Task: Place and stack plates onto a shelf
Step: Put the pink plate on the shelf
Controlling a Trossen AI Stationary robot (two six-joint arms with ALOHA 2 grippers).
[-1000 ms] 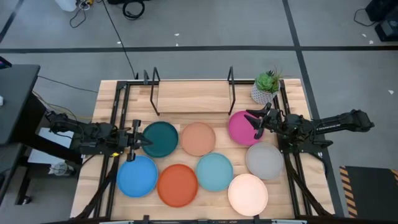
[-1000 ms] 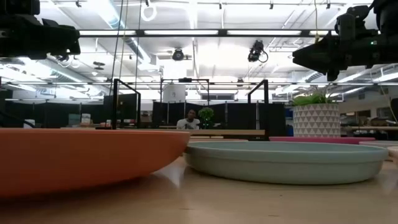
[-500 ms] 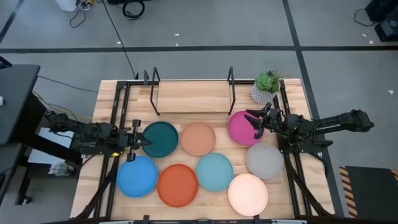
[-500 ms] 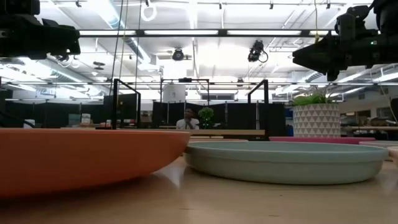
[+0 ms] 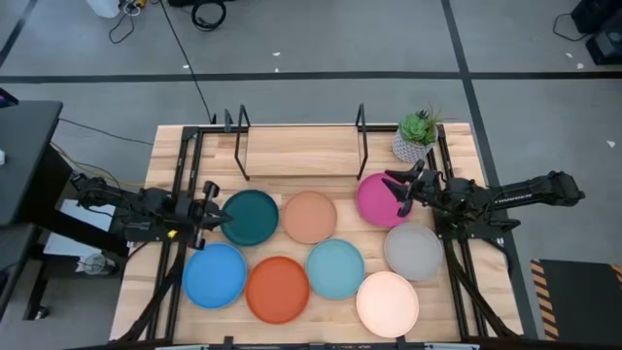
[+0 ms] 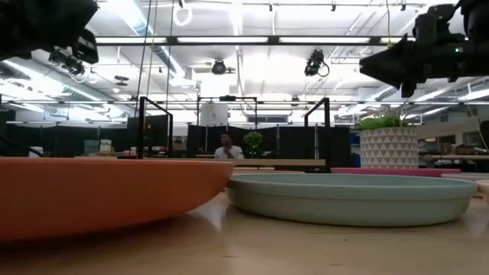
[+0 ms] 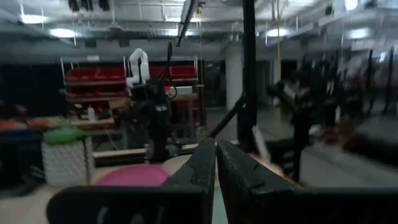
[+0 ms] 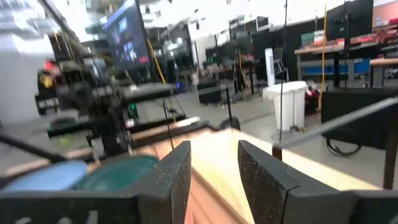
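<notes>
Meanwhile left end effector (image 5: 208,214) closed, empty, by teal plate (image 5: 250,217); right end effector (image 5: 401,192) ajar, empty.

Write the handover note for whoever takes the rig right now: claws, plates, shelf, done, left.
Left claw: shut, empty, at the dark teal plate's left edge.
Right claw: open, empty, above the magenta plate.
Plates: all eight lie singly on the tabletop. Back row: dark teal, peach, magenta. Front: bright blue, orange, light turquoise, grey, cream.
Shelf: at the table's back, bare. The potted plant stands to its right.
Done: nothing placed.
Left: move and stack all eight plates.
</notes>
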